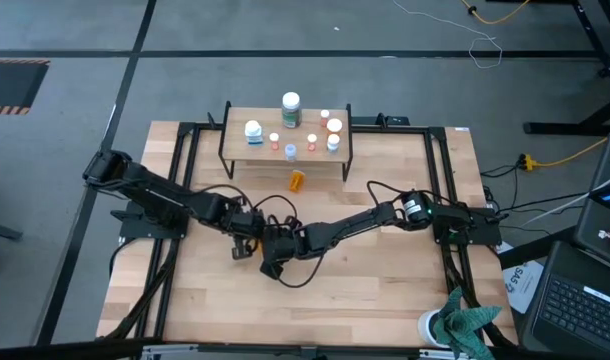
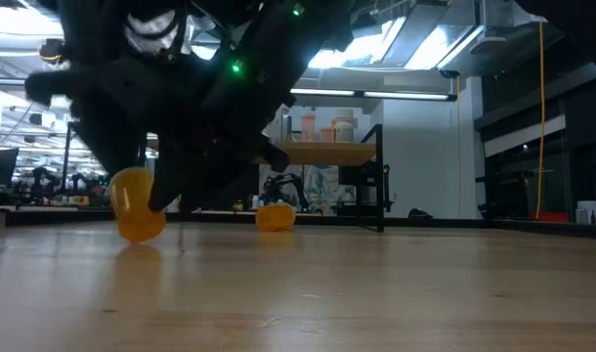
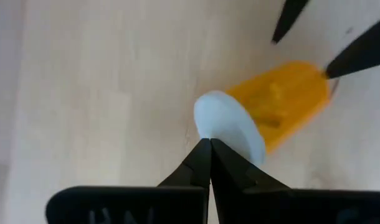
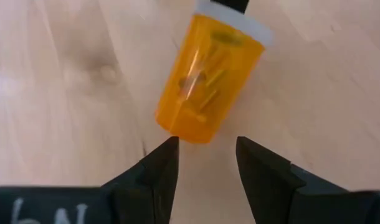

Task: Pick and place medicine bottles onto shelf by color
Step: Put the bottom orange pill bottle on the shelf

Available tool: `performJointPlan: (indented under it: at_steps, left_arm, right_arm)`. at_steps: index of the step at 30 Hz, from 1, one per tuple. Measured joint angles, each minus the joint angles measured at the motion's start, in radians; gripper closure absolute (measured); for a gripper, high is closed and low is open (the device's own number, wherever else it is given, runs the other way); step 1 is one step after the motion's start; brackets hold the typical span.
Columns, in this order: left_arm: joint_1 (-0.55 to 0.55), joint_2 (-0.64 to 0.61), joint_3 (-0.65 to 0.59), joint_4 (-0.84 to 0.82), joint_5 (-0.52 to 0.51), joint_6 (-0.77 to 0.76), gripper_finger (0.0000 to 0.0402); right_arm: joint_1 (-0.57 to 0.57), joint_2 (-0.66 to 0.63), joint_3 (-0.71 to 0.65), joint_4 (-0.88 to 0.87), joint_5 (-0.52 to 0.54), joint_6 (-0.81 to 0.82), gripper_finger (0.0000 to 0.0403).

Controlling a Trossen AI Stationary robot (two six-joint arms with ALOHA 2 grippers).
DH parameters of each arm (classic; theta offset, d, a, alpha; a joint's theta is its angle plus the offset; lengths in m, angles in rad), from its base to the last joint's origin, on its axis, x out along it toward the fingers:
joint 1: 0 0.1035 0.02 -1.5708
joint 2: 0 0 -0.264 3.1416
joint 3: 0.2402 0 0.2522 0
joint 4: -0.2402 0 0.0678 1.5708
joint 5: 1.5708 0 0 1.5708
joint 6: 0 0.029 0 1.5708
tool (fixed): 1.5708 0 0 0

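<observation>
Orange bottle [image 4: 210, 78] held up at a tilt | left gripper [image 3: 209, 152] jaws closed, holding it by the cap | right gripper [image 4: 205, 158] jaws open, empty, at base.

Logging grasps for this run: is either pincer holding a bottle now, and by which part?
The left pincer holds a bottle by its cap. The left pincer is shut, tips gripping the tilted orange bottle's white cap; the right pincer is open just short of its base.

Both arms meet low at the middle of the worktop [image 1: 385, 290]

The left gripper [image 1: 247, 243] and right gripper [image 1: 275, 258] sit close together amid dark cables, fingers too dark to read. Behind them the shelf [image 1: 237, 150] carries upright medicine bottles [image 1: 290, 150], among them a larger dark green bottle [image 1: 291, 110]. An orange bottle [image 1: 298, 180] lies on the worktop just beside the shelf
</observation>
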Motion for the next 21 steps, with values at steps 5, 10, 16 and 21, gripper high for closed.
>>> performJointPlan:
  at_steps: [5,10,16,21]
  left_arm:
    - [-0.011,-0.001,0.081,-0.071,-0.003,-0.003,0.0401]
    - [-0.034,-0.001,0.103,-0.046,0.001,0.000,0.0401]
    - [-0.046,0.000,0.103,-0.027,0.013,-0.004,0.0401]
    - [-0.045,0.000,0.103,-0.023,0.015,-0.005,0.0401]
  right_arm:
    - [-0.002,0.000,0.000,-0.007,0.016,-0.012,0.0241]
    - [-0.009,0.000,0.000,-0.005,0.017,-0.022,0.0241]
    - [-0.026,0.005,0.002,-0.006,0.019,-0.023,0.0241]
    - [-0.029,0.006,0.002,-0.005,0.013,-0.024,0.0241]
